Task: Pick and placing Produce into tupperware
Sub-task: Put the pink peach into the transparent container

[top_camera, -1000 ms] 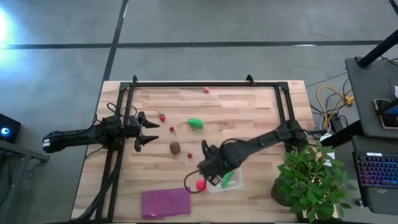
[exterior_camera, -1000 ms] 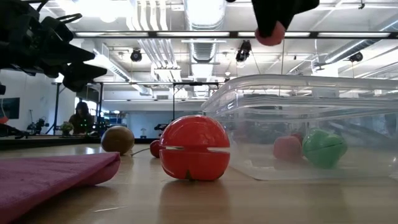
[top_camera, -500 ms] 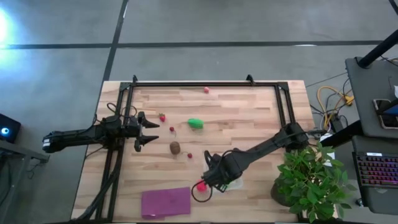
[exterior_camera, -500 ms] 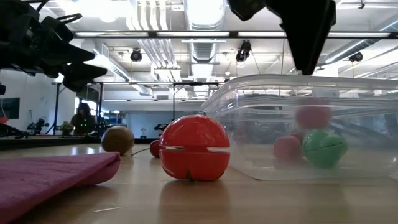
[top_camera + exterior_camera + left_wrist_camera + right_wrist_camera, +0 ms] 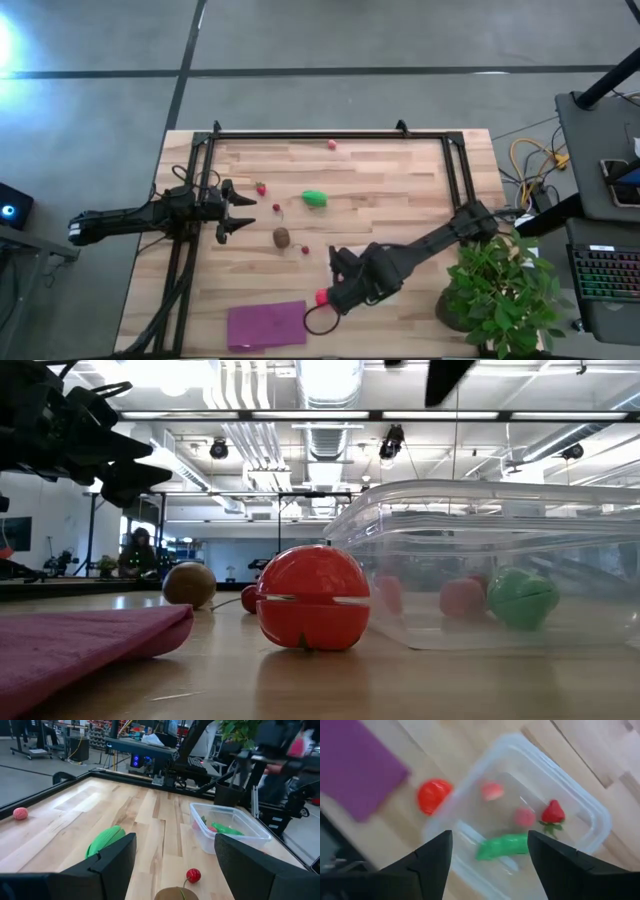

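The clear tupperware (image 5: 592, 807) stands near the table's front edge, right of the purple sheet. Inside it lie a green oblong piece (image 5: 502, 846), two pink balls (image 5: 492, 790) and a strawberry (image 5: 552, 812). A red ball (image 5: 312, 598) rests on the table against its left side. My right gripper (image 5: 490, 842) hovers open above the tupperware with nothing between its fingers. A brown kiwi (image 5: 282, 237), another green piece (image 5: 314, 199) and small red berries (image 5: 261, 188) lie mid-table. My left gripper (image 5: 235, 208) waits open at the table's left, above the wood.
A purple sheet (image 5: 266, 325) lies flat at the front edge, left of the red ball. A potted plant (image 5: 500, 290) stands at the front right corner beside my right arm. A pink piece (image 5: 331, 145) lies near the far edge. A black frame (image 5: 330, 135) borders the table's far half.
My right gripper has let go of a pink ball, which has dropped into the tupperware and come to rest on its floor. The gripper dipped toward the tupperware, then rose again, drifting slightly toward the table's near edge.
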Tool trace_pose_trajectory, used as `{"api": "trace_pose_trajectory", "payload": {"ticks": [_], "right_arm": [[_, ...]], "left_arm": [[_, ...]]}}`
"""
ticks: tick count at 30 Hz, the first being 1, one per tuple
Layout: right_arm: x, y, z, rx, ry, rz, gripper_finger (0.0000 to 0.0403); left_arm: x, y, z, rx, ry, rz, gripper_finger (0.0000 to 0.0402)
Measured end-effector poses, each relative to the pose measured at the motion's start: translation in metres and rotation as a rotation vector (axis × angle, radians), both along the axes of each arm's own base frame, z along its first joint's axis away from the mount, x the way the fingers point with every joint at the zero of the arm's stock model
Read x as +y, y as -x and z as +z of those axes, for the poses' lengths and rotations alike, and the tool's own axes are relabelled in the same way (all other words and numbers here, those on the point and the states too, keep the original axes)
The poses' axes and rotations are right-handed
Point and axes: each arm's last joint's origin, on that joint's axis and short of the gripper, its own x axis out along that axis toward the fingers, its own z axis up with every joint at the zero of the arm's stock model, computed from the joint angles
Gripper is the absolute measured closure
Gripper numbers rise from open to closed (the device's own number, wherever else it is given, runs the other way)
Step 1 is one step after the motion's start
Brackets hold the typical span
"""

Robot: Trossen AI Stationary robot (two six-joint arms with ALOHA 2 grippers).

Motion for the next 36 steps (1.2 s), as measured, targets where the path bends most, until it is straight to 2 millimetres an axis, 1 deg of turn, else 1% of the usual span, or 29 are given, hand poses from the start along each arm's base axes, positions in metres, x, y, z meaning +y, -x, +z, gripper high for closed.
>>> {"api": "trace_pose_trajectory", "payload": {"ticks": [5, 10, 14, 22, 36], "right_arm": [[0.014, 0.005, 0.022, -0.118, 0.008, -0.038, 0.0154], [0.017, 0.006, 0.032, -0.165, -0.034, -0.108, 0.0155], [0.019, 0.007, 0.033, -0.173, -0.051, -0.143, 0.0156], [0.019, 0.006, 0.03, -0.169, -0.052, -0.159, 0.0159], [0.023, 0.009, 0.03, -0.161, -0.058, -0.137, 0.0161]], "left_arm": [[0.0, 0.0, 0.0, 0.0, 0.0, 0.0, 0.0146], [0.0, 0.0, 0.0, 0.0, 0.0, 0.0, 0.0146], [0.0, 0.0, 0.0, 0.0, 0.0, 0.0, 0.0146], [0.0, 0.0, 0.0, 0.0, 0.0, 0.0, 0.0146], [0.0, 0.0, 0.0, 0.0, 0.0, 0.0, 0.0146]]}}
